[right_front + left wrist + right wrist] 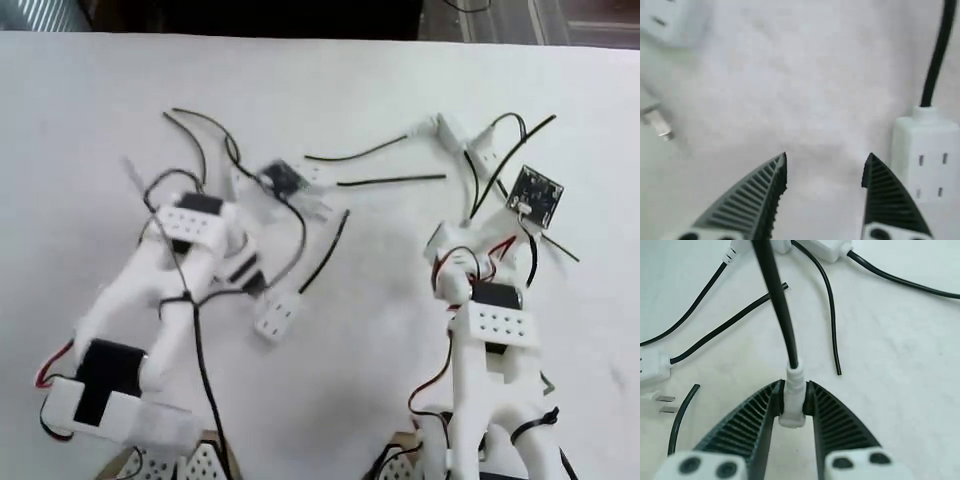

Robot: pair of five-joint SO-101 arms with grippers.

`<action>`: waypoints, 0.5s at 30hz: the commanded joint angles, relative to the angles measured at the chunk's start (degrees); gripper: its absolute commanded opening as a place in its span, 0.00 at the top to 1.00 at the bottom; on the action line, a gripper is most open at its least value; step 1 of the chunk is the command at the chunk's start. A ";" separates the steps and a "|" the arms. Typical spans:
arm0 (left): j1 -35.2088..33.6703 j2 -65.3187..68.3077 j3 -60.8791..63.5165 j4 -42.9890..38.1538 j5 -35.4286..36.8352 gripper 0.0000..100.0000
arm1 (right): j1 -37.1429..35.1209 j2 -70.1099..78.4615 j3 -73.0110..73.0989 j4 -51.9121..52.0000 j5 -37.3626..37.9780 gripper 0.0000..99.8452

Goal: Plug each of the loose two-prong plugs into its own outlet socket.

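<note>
In right pincer [795, 386], half-hidden plug [793, 407]

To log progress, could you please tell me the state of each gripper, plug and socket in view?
Left gripper: open, empty.
Right gripper: shut on white connector.
Outlet socket: slots empty.
Loose plug: unplugged, lying on table.

high view steeply down over the table [380, 340], wrist views close behind left gripper [827, 156] and right gripper [795, 385], same table
</note>
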 commanded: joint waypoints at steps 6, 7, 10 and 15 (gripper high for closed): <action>0.57 -8.40 -13.80 14.95 0.09 0.75 | 0.04 -1.80 -0.79 -1.01 -0.09 0.98; 2.07 -9.89 -12.92 15.91 0.79 0.75 | 0.04 -1.80 -0.79 -1.01 -0.09 0.98; 7.08 -13.41 -8.53 16.35 6.95 0.74 | 0.04 -1.80 -0.79 -1.01 -0.09 0.98; 12.88 -14.55 -0.79 13.01 13.63 0.71 | 0.04 -1.80 -0.79 -1.01 -0.09 0.98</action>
